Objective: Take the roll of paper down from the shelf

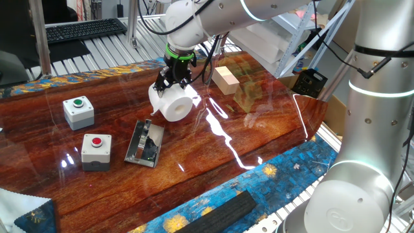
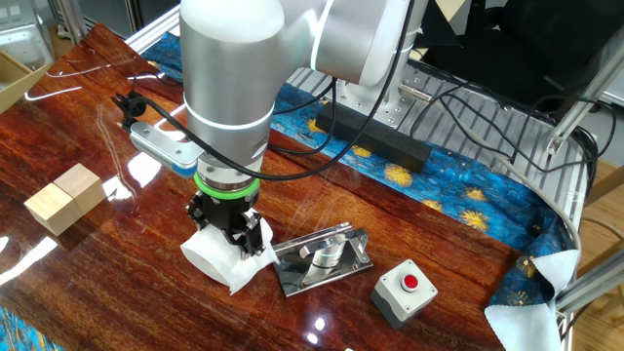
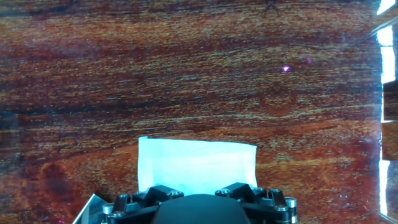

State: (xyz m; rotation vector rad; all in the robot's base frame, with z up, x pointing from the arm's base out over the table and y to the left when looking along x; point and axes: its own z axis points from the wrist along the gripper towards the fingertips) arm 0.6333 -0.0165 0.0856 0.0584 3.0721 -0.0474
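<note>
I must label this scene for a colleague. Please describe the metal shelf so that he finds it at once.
On the wooden table, look beside the roll of paper held in the gripper. The shelf lies flat there: shiny metal, unlike the grey button boxes.

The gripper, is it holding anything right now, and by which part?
Yes. The gripper is shut on the roll of paper, pinching its upper side, clear of the shelf.

From my seat, the claw (image 1: 173, 83) has open worktop (image 1: 259, 139) toward the wooden blocks (image 1: 226, 79), which stand side by side. The other way is tighter: the shelf (image 1: 145, 144) lies just beside the roll of paper (image 1: 173, 103), with two button boxes (image 1: 79, 112) beyond (green and red).
</note>
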